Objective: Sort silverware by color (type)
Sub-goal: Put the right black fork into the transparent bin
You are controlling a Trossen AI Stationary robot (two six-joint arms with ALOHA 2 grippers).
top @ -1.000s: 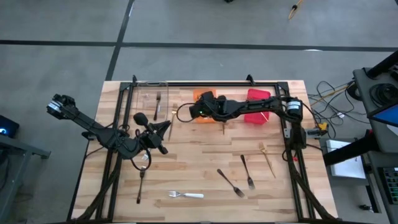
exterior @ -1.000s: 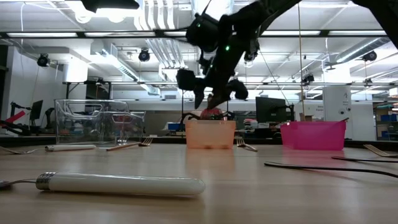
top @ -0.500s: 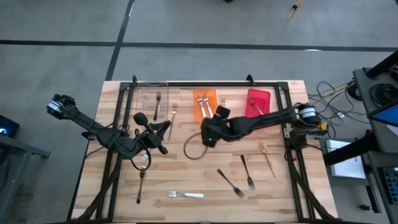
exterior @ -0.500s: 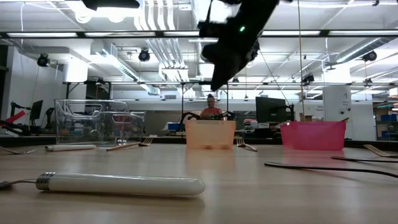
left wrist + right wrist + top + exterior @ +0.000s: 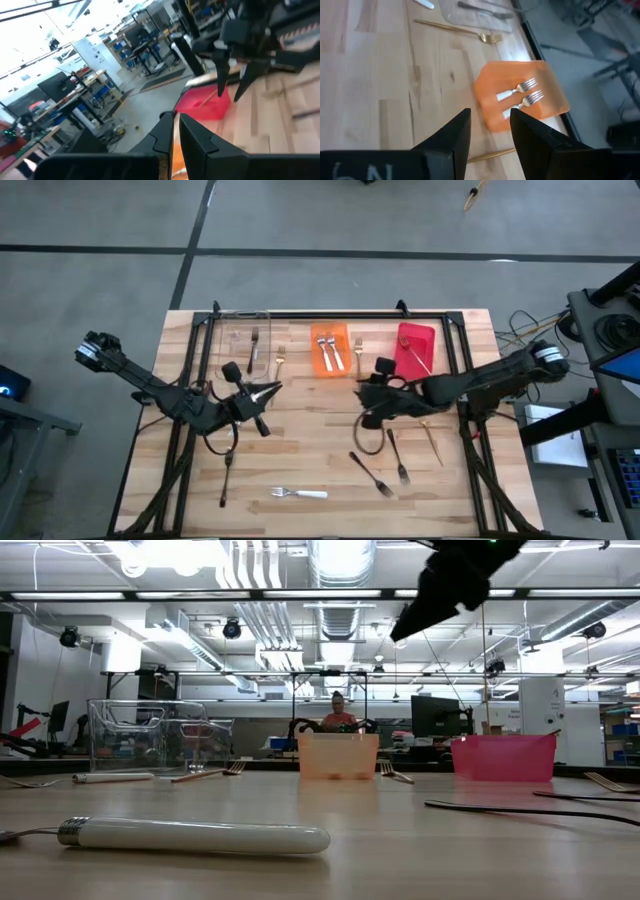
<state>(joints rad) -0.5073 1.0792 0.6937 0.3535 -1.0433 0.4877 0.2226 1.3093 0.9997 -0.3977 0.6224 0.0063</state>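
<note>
Right gripper (image 5: 366,402), fingers apart and seemingly empty, hovers mid-table beside dark forks (image 5: 397,456).

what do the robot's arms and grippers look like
Both arms are dark, nearly black, built from slim jointed segments. The left gripper and right gripper each end in two tapered dark fingers. A thin dark cable loops loosely beneath each wrist. The left arm's far end carries a paler grey joint.
</note>
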